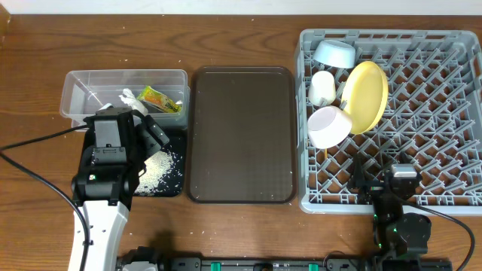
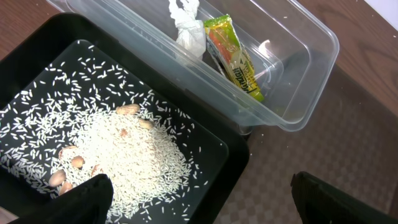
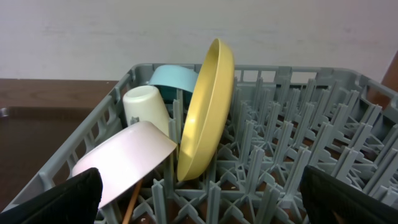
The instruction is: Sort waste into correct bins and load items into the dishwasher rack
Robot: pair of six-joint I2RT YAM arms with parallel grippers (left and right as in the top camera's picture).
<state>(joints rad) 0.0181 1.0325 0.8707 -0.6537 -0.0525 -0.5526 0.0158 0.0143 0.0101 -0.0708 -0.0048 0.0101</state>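
The crumpled white tissue (image 2: pixel 186 28) and the yellow-green snack wrapper (image 2: pixel 233 56) lie in the clear plastic tub (image 2: pixel 298 74). White rice grains (image 2: pixel 124 155) are piled in the black bin (image 2: pixel 236 155), with a few tan nut-like pieces among them. My left gripper (image 2: pixel 199 208) is open and empty above the black bin's right edge (image 1: pixel 151 134). In the grey dishwasher rack (image 1: pixel 422 113) stand the light-blue bowl (image 1: pixel 335 53), white cup (image 1: pixel 322 88), pinkish-white bowl (image 1: pixel 329 126) and yellow plate (image 1: pixel 365 95). My right gripper (image 3: pixel 205 211) is open and empty at the rack's front edge (image 1: pixel 375 175).
The flat dark-brown serving tray (image 1: pixel 241 135) lies between the bins and the rack. A thin wooden stick (image 3: pixel 134 202) shows under the pinkish-white bowl (image 3: pixel 124 162). The rack's right half holds only upright pegs (image 3: pixel 280 155). A cable (image 1: pixel 34 143) runs from the left arm.
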